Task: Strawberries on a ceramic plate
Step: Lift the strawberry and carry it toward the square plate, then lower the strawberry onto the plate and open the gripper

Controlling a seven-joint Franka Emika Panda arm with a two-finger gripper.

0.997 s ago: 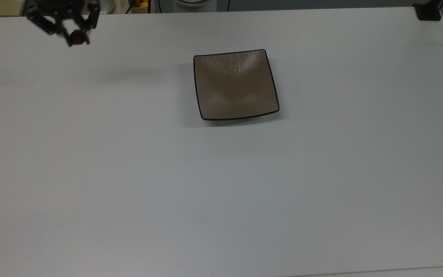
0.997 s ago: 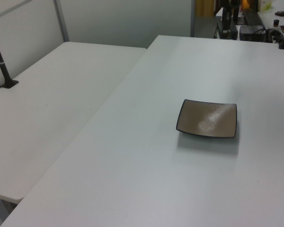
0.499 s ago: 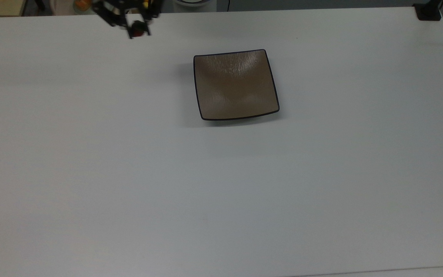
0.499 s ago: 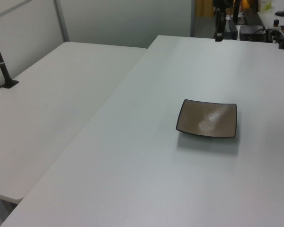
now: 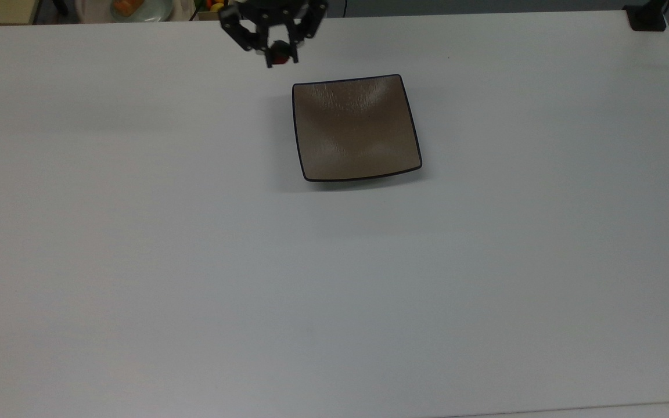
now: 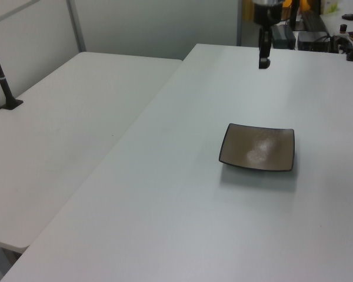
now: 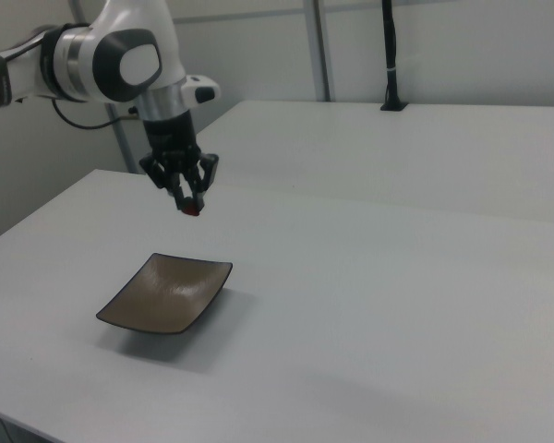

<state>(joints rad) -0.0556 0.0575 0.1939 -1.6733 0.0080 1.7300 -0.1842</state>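
Note:
A square glossy brown ceramic plate (image 5: pixel 356 129) with a thin black rim lies on the white table (image 5: pixel 195 261); it also appears as the plate (image 6: pixel 258 147) in the left view and the plate (image 7: pixel 166 293) in the right view. My gripper (image 5: pixel 278 56) hangs in the air above the table, just off the plate's upper-left corner in the top view. It is shut on a tiny red strawberry (image 5: pixel 279 55). In the right view the gripper (image 7: pixel 193 207) holds the strawberry (image 7: pixel 194 209) well above the plate's far edge. The left view shows the gripper (image 6: pixel 263 62) beyond the plate.
A pale round dish with orange food (image 5: pixel 133 7) and some fruit sit past the table's far edge in the top view. A black clamp (image 5: pixel 647 18) grips the table's upper-right corner. A second white table (image 6: pixel 59 141) stands alongside in the left view.
The gripper, carrying the strawberry, has travelled rightward in the top view along the table's far edge, from the upper-left corner to just beside the plate.

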